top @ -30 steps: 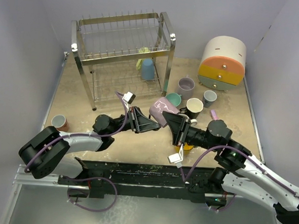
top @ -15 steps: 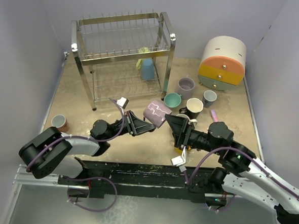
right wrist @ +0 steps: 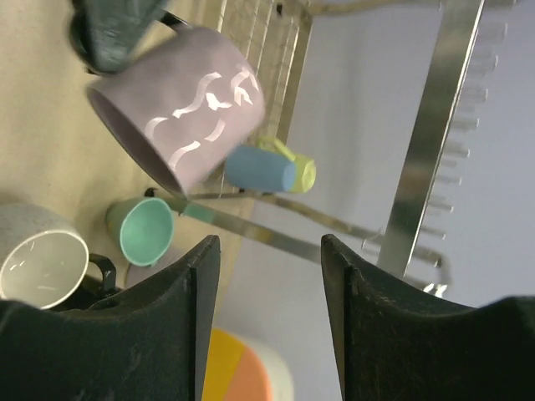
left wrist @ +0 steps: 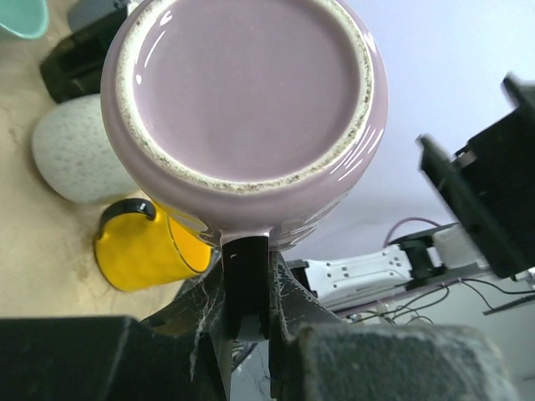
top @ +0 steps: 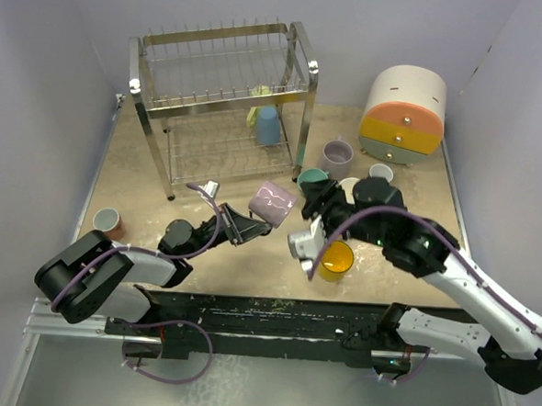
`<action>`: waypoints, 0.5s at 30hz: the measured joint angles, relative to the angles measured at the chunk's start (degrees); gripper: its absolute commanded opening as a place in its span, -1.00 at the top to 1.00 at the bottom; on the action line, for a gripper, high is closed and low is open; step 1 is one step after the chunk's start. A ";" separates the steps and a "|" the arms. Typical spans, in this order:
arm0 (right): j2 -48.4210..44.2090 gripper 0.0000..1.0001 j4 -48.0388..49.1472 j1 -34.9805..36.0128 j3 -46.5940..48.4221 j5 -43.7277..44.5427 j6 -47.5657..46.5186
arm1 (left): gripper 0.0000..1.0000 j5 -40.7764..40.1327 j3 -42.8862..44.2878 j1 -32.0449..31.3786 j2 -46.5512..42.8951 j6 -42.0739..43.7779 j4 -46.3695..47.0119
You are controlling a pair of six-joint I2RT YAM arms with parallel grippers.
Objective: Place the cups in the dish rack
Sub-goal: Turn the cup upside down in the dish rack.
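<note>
From above, the lilac mug point(top: 273, 203) hangs short of the dish rack point(top: 304, 122), a blue cup point(top: 268, 126) already inside, several waiting outside — on the left wrist view the left gripper point(left wrist: 247, 284) pinches the mug's handle — on the right wrist view the right gripper point(right wrist: 267, 251) gapes empty.

Top view: lit evenly and brightly from above. Soft, short shadows are cast on the table point(top: 144, 172) beneath the dish rack point(top: 218, 89), whose chrome tubes are marked by highlights.
Left wrist view: white glare spots are carried on the glazed base of the lilac mug point(left wrist: 242, 100). The bottom foreground is blurred.
Right wrist view: the dark foreground is rendered soft. A bright streak is reflected along a rack tube.
</note>
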 measured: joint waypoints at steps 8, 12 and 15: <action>19.06 -0.03 -15.76 -18.78 24.68 -6.21 15.76 | 1.00 -0.83 -0.55 3.17 -0.11 4.28 -1.22; 29.03 -0.07 -22.60 -27.30 35.34 -11.37 22.27 | 1.00 -1.16 -0.55 3.85 -1.97 7.04 -5.27; 31.52 -0.07 -25.22 -29.92 35.54 -14.88 24.87 | 1.00 -1.57 -0.55 3.89 -5.35 9.94 -9.92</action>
